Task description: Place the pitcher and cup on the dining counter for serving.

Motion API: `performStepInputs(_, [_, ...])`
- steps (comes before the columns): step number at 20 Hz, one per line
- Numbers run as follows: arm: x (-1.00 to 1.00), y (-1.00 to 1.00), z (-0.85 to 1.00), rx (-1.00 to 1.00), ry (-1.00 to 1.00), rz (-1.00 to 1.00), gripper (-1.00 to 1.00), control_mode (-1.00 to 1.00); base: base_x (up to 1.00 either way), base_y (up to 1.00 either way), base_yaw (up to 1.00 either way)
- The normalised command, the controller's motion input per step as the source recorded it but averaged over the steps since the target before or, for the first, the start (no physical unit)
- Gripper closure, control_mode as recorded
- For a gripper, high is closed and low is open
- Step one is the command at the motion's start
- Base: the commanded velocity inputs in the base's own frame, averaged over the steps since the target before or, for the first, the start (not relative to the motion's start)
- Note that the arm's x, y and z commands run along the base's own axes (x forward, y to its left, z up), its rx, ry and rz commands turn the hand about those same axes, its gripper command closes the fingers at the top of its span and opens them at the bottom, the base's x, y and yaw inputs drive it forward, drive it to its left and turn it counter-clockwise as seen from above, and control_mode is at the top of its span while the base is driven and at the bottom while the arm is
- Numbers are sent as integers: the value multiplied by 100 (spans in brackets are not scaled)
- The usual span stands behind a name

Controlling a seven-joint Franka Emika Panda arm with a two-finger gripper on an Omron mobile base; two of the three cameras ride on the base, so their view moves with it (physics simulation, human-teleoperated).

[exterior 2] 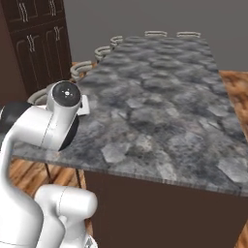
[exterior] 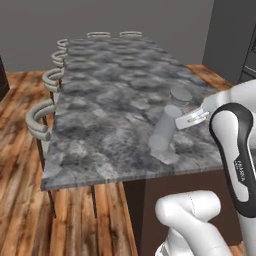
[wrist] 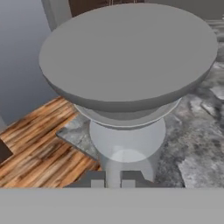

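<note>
Standing upright near the surface's [exterior: 100, 100] near right edge, pitcher [exterior: 166, 131] held by its handle in narrow pincer [exterior: 186, 119]; long axis vertical, base on or just above marble, contact unclear.

Glossy white rounded arm [exterior: 235, 150] — dark joint bands, small lettering along one.

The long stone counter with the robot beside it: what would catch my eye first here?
First comes the long grey-veined dining counter, with curved stools along its far side. Near its near edge a tall pale see-through pitcher stands upright on the slab, and the white arm's gripper is closed on its upper part. Up close, in the hand view, the pitcher's wide round rim looms large.
</note>
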Motion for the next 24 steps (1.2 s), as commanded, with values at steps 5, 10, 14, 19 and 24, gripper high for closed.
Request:
performStepInputs(5, [40,0,-1,-1,-2,-4,100,-100,18,9,-7])
performStepInputs(10, [94,0,-5,0,4,-6,100,-100,0,0,0])
performStepInputs(14, [100,0,-12,0,8,-8,100,-100,0,0,0])
performStepInputs(19, [100,8,-26,0,7,-16,100,-100,0,0,0])
performStepInputs(24, [98,12,-30,0,2,-16,100,-100,0,0,0])
